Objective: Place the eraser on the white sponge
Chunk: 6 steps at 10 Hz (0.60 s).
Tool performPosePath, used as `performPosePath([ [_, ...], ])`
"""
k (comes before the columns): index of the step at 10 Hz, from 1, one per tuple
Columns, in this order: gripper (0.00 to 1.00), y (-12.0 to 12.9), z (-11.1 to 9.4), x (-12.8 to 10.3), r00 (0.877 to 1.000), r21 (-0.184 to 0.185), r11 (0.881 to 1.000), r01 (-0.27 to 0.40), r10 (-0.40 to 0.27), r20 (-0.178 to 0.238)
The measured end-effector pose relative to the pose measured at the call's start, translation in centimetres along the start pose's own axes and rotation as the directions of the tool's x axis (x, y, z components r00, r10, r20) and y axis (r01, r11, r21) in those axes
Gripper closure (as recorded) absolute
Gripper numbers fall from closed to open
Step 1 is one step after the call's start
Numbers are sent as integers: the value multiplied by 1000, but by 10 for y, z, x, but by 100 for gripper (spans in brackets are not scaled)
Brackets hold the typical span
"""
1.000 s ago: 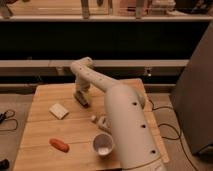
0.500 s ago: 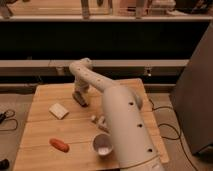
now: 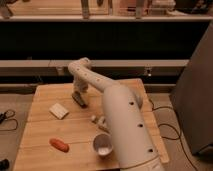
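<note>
The eraser (image 3: 79, 99) is a small dark block lying on the wooden table (image 3: 45, 130), left of centre toward the back. My gripper (image 3: 78, 93) hangs straight down onto it from the white arm (image 3: 117, 115) and hides its upper part. Whether it grips the eraser cannot be told. The white sponge (image 3: 59, 110), a flat cream pad, lies on the table a short way to the front left of the eraser, apart from it and from the gripper.
An orange-red oblong thing (image 3: 59, 145) lies near the front left. A white cup (image 3: 102, 144) stands at the front centre beside the arm. A small white bottle (image 3: 97, 120) lies mid-table. A dark counter runs behind the table.
</note>
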Motion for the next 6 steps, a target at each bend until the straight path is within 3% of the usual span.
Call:
performPosePath([
  [1,83,0,-2,-4,1000,-1,1000,1,-1,0],
  [4,99,0,-10,-13,1000,1,1000,7,-7,-6],
  [5,98,-1,-11,-16,1000,2,1000,8,-8,-5],
  [6,90,-2,-7,-17,1000,0,1000,3,-3,-2],
])
